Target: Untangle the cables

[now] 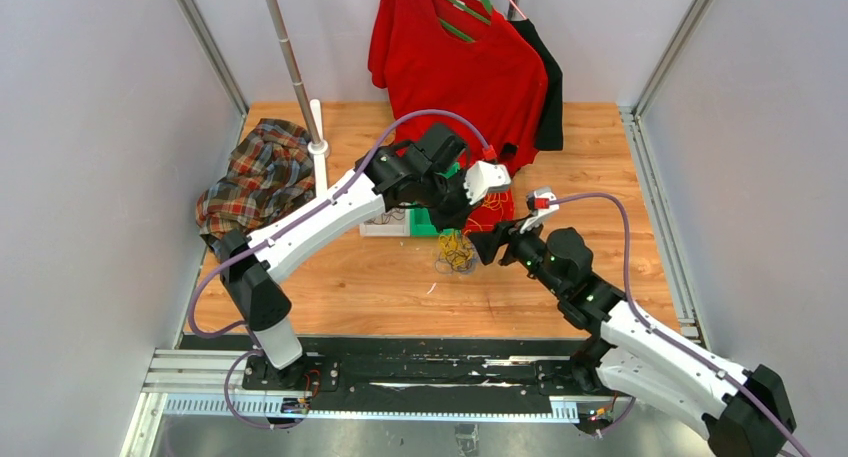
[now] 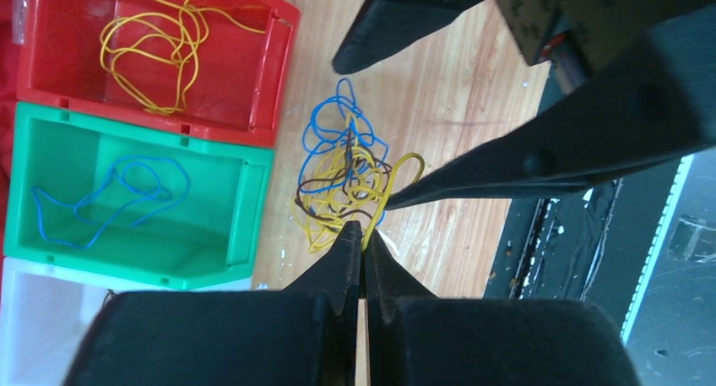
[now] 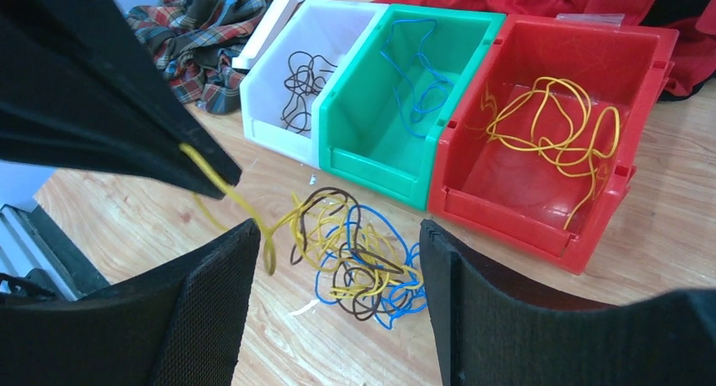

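You had the left tool (image 2: pixel 363 232) pinched shut on a yellow cable (image 2: pixel 405 158) leading from the tangle of cables (image 3: pixel 359 255), on the bench (image 3: pixel 127 225) just near of the green bin (image 3: pixel 371 162). Right tool (image 3: pixel 338 230) spread above it. Next probably wanted the knot pinned, yellow drawn clear.

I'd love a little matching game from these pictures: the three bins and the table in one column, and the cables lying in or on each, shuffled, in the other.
Column one
1. red bin
2. green bin
3. white bin
4. table

Column two
a. blue cable
b. tangle of yellow, blue and brown strands
c. brown cable
d. yellow cable

Pairs: 1-d, 2-a, 3-c, 4-b.
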Tool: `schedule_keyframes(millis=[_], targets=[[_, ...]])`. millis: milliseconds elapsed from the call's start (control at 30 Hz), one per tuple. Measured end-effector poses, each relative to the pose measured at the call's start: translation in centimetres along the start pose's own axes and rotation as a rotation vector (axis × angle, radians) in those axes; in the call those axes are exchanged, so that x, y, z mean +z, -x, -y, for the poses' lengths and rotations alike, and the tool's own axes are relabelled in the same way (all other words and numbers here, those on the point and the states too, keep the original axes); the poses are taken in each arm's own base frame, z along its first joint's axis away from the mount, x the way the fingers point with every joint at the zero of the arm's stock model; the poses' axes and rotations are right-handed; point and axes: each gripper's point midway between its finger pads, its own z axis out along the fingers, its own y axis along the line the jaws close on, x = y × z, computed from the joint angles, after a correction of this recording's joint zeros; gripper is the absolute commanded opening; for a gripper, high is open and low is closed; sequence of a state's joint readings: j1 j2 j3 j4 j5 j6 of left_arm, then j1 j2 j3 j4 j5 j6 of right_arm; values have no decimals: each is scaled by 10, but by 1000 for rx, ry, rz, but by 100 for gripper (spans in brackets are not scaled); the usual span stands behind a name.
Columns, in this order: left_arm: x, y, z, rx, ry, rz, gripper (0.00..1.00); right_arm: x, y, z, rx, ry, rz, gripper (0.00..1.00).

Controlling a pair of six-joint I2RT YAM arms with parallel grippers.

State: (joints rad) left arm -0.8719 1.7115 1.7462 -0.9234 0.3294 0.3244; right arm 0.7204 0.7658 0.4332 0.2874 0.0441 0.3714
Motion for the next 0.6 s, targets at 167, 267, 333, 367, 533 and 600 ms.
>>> schedule_keyframes(millis=[167,267,333,367,533,600], targets=[[-3,2,7,-7,-32,12,1,17,3,-2,0,-9,0,68],[-5,2,11,-9,-49,14,1,27,4,-5,1,-6,5,67],[-8,3,14,-8,-57,19,1,33,-2,-6,-1,-6,-6,66],[-10,3,15,-8,-65,21,1,35,-5,-7,-1,-6,-13,65],[-24,17,21,7,-89,49,1,45,-20,-9,3,-10,-43,62],[-33,26,23,20,-93,77,1,48,-22,-11,13,-7,-43,61]])
